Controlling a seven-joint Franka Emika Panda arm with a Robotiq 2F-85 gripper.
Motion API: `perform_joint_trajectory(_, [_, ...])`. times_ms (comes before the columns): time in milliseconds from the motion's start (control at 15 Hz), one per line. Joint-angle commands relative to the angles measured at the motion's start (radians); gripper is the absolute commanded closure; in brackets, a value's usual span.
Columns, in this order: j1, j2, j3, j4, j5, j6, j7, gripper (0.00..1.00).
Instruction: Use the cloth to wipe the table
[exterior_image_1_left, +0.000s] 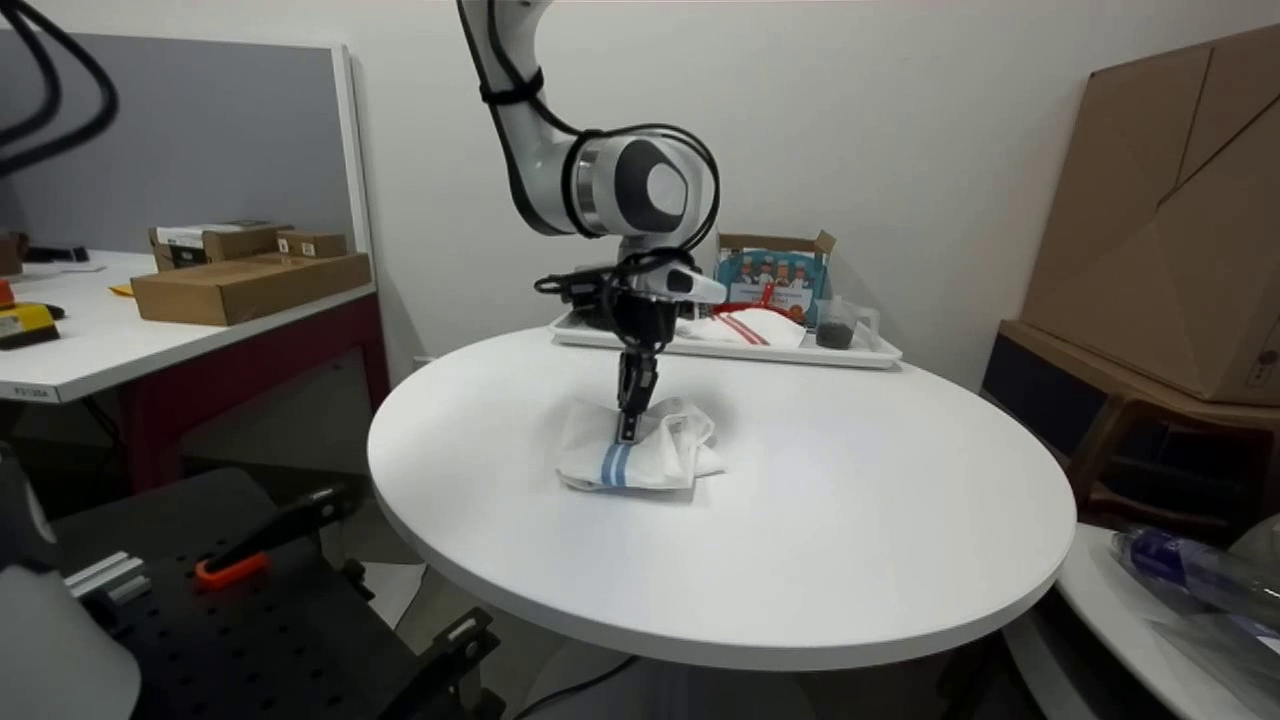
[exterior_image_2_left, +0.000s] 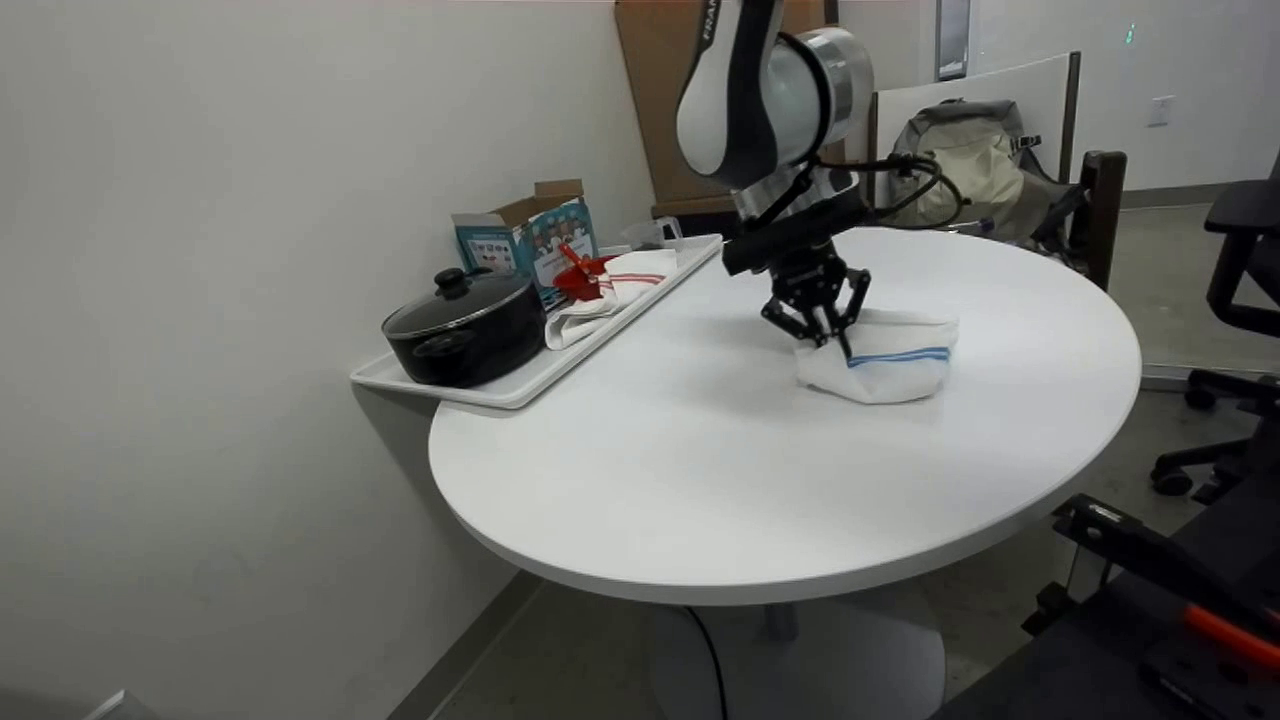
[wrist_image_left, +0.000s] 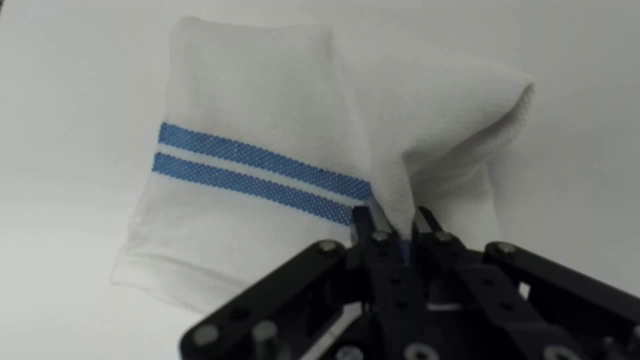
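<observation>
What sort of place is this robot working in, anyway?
Most likely an office or lab workspace. Exterior views show a wheeled office chair and a backpack near the round table, and cardboard boxes on a white desk.

Your white and grey arm (exterior_image_1_left: 525, 150) hangs from above in both exterior views, bent at the rounded wrist joint (exterior_image_1_left: 640, 185). Below it, your gripper (wrist_image_left: 393, 222) points downward, tilted a little off vertical. Wrist view: your fingers (wrist_image_left: 371, 240) sit pinched close together, near parallel, only a narrow space showing between them at the far end. Black linkages (wrist_image_left: 270, 288) splay wide to either side of them, slightly blurred.
</observation>
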Motion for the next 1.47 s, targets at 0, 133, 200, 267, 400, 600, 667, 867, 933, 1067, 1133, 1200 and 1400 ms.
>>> perform_joint_trajectory(0, [-0.099, 0.05, -0.047, 0.031, -0.001, 0.0, -0.011, 0.98])
perform_joint_trajectory(133, [-0.164, 0.052, -0.055, 0.038, 0.013, 0.003, -0.054, 0.98])
perform_joint_trajectory(200, [-0.199, 0.056, -0.052, 0.044, 0.024, 0.009, -0.088, 0.98])
perform_joint_trajectory(267, [-0.228, 0.058, -0.051, 0.048, 0.035, 0.009, -0.115, 0.98])
perform_joint_trajectory(400, [-0.278, 0.066, -0.054, 0.055, 0.059, 0.008, -0.159, 0.98])
perform_joint_trajectory(600, [-0.331, 0.074, -0.058, 0.057, 0.09, -0.004, -0.211, 0.98])
perform_joint_trajectory(667, [-0.335, 0.074, -0.053, 0.05, 0.092, -0.01, -0.233, 0.98])
perform_joint_trajectory(867, [-0.325, 0.072, -0.018, 0.05, 0.106, -0.016, -0.297, 0.98])
perform_joint_trajectory(933, [-0.313, 0.069, 0.0, 0.062, 0.112, -0.013, -0.318, 0.98])
perform_joint_trajectory(1067, [-0.28, 0.067, 0.037, 0.089, 0.112, -0.007, -0.346, 0.98])
perform_joint_trajectory(1133, [-0.256, 0.068, 0.062, 0.11, 0.111, -0.006, -0.352, 0.98])
perform_joint_trajectory(1200, [-0.237, 0.079, 0.085, 0.135, 0.111, -0.005, -0.361, 0.98])
perform_joint_trajectory(1400, [-0.155, 0.125, 0.148, 0.232, 0.105, -0.021, -0.361, 0.98])
